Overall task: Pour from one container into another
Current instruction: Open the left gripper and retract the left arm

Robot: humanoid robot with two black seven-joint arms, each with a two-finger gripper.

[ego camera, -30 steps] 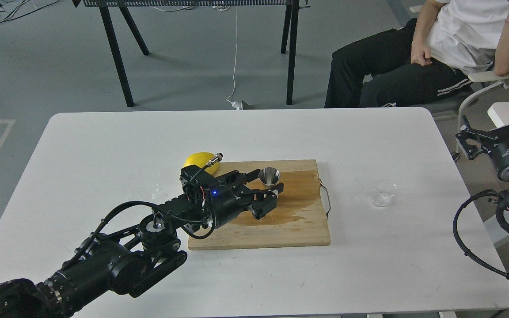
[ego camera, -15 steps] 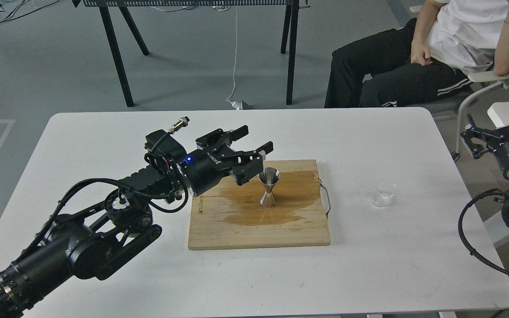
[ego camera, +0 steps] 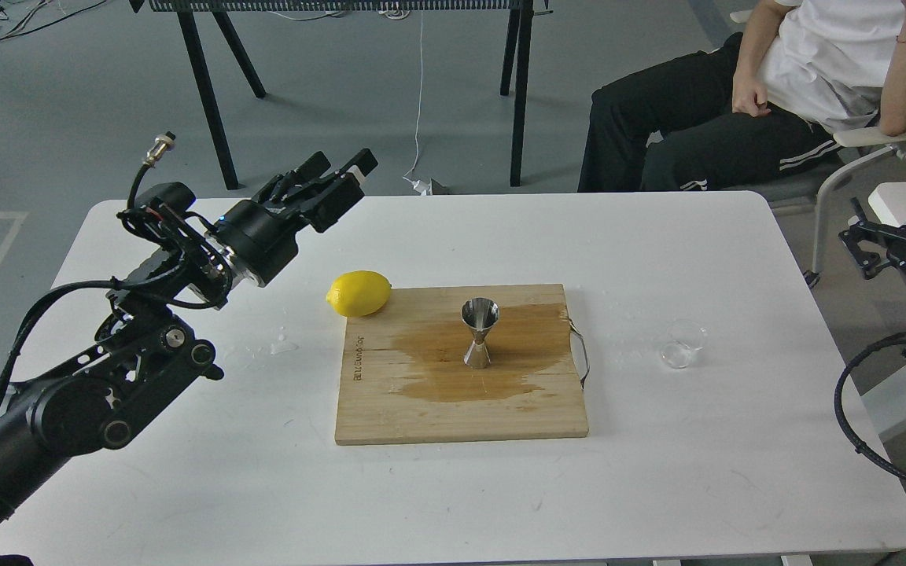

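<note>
The steel jigger (ego camera: 478, 334) stands upright in the middle of the wooden board (ego camera: 421, 417), on a dark wet patch. The tiny clear cup (ego camera: 678, 346) rests on the white table to the right of the board, with nothing holding it. My left gripper (ego camera: 339, 173) is raised high over the table's back left, far from the jigger, open and empty. At the right edge, off the table, my right gripper (ego camera: 897, 203) hangs with its fingers spread and nothing in them, partly cut off by the frame.
A yellow lemon (ego camera: 359, 292) lies against the board's back left corner. Small water drops (ego camera: 281, 344) sit on the white table (ego camera: 185, 472) left of the board. A seated person (ego camera: 775, 102) is behind the table's far right corner.
My left gripper has let go of the jigger, risen and swung back to the left, uncovering the lemon. The jigger stays standing on the board. The right arm drifted slightly right.
</note>
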